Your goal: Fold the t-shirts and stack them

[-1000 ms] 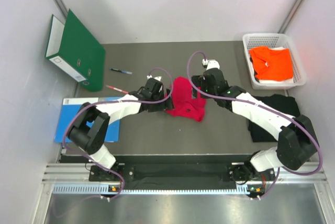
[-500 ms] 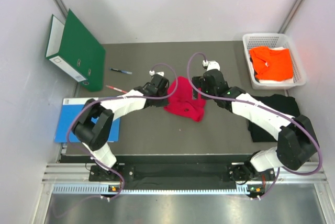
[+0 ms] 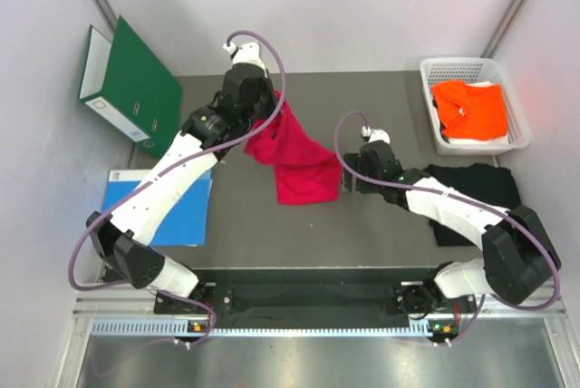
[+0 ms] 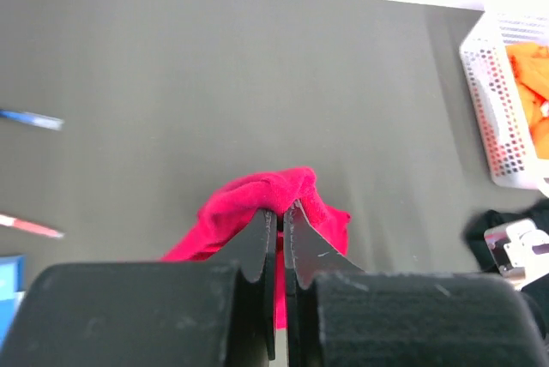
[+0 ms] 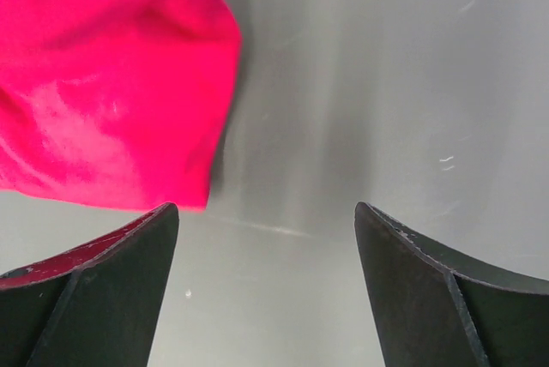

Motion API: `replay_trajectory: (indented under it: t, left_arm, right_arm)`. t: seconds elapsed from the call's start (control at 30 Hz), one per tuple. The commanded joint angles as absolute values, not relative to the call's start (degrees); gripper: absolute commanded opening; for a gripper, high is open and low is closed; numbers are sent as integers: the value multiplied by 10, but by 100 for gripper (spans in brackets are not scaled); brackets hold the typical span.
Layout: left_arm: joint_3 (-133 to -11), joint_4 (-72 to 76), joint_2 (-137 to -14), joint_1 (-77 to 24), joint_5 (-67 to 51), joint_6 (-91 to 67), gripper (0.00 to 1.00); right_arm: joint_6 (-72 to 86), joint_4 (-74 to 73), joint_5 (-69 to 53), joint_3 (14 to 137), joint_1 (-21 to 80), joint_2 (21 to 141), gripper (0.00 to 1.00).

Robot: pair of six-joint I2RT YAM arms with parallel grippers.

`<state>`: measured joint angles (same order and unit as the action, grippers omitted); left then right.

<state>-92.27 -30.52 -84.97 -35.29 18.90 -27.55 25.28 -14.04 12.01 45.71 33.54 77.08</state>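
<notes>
The crimson t-shirt [image 3: 299, 166] hangs stretched from my left gripper [image 3: 267, 121], which is shut on a bunched edge of it, raised above the table's back middle. Its lower end rests on the table. In the left wrist view the cloth [image 4: 257, 200] bulges over my closed left gripper [image 4: 281, 210]. My right gripper [image 3: 347, 179] stands open just right of the shirt's lower corner; in its wrist view that gripper [image 5: 266, 213] has only bare table between its fingers, beside the red cloth [image 5: 103, 84]. The orange t-shirt [image 3: 471, 109] lies in the basket. The black t-shirt [image 3: 485, 179] lies partly under the right arm.
A white basket [image 3: 458, 63] stands at the back right. A green binder [image 3: 131, 84] leans at the back left, with two pens [image 3: 208, 123] beside it. A flat blue sheet [image 3: 172, 207] lies under the left arm. White walls close in three sides.
My left gripper shut on the crimson t-shirt's edge and lifted it up and toward the back, stretching it out. My right gripper drew back to the near right, off the shirt.
</notes>
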Motion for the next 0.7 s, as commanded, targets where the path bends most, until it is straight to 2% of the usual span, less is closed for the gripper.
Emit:
replay_trajectory:
  t: [0.0,0.1,0.2,0.43,0.53,0.67]
  left_arm:
    - [-955,-360,-864,-352,218,-251,0]
    - [-995,-384,-881,-352,222,-241,0]
    - [-1069,-408,-899,-352,207,-227,0]
    - [-1302,-409,-977,-367,-67,-244,0]
    - [-1349,-391,-995,-383,-125,-255,0]
    - [-1356,-316,-989,-384,-180,-294,0]
  right_arm:
    - [313,-45,37,419,332,771,83]
    - [349,-4,-17,395,332,801,83]
    - [358,18,-20,388,332,813,83]
    - [326,-73,97,411,316,736,84]
    - [306,-133,166,430,264,677,84]
    - [279,-178,182,445,109,584,81]
